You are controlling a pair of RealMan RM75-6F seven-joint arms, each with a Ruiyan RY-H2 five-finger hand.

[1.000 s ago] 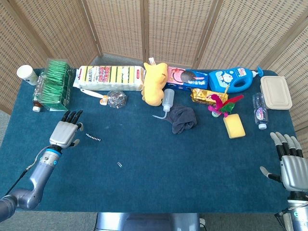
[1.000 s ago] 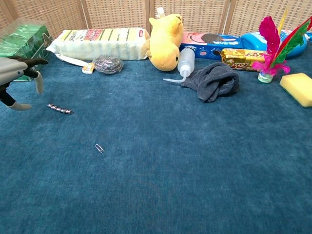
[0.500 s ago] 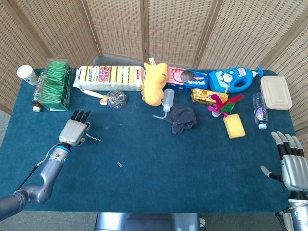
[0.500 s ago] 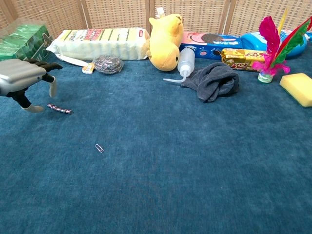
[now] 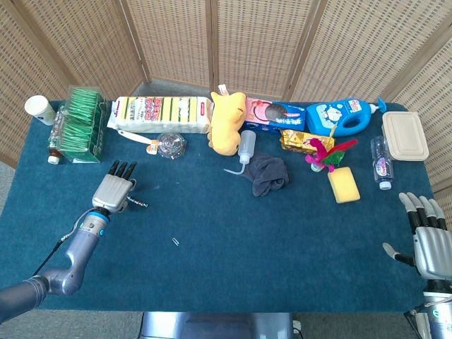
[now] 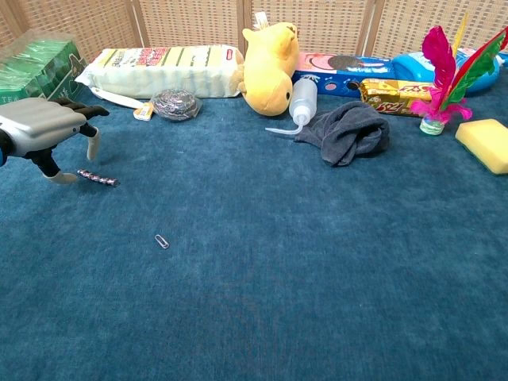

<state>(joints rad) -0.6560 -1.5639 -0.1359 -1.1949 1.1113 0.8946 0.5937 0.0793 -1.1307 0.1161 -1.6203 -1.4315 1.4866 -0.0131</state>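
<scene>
Left robot hand (image 5: 116,189) shifted right over blue tablecloth (image 5: 233,240); wicker screen (image 5: 233,42) behind.

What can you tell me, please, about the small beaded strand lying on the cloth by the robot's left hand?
The beaded strand is a short, thin string of small dark beads with a purplish glint, seemingly glass or metal. It lies flat and nearly straight on the blue table cloth, slanting slightly. The left hand hovers over its left end with fingers apart; the thumb tip comes down right beside that end, though contact cannot be judged. A paper clip lies apart, nearer the camera.
</scene>
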